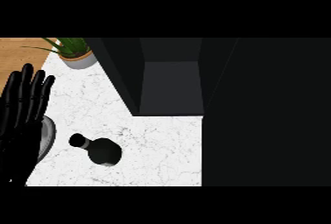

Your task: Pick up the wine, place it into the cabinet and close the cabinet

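- White marble with thin grey veins is seen as the counter (155, 144), on which a dark wine bottle (103, 151) stands.
- The bottle is viewed from almost straight above, so its long axis runs close to vertical; the black cap (77, 140) is shown offset up and to the left of the round body, toward the hand.
- The left hand (22, 109) is held at the left edge, fingers straight and spread, pointing away from the robot; nothing is gripped by it.
- The bottle is placed to the right of that hand and nearer the robot than the fingertips, apart from it, with bare counter between.
- A grey rounded rim (47, 138) is partly hidden just under the hand's right side; what it belongs to cannot be told.
- A dark cabinet (171, 87) is set further right of the hand, beyond the bottle, its inside open to view.
- A potted plant (77, 54) is found just beyond the fingertips and to their right.
- The right hand is not shown.
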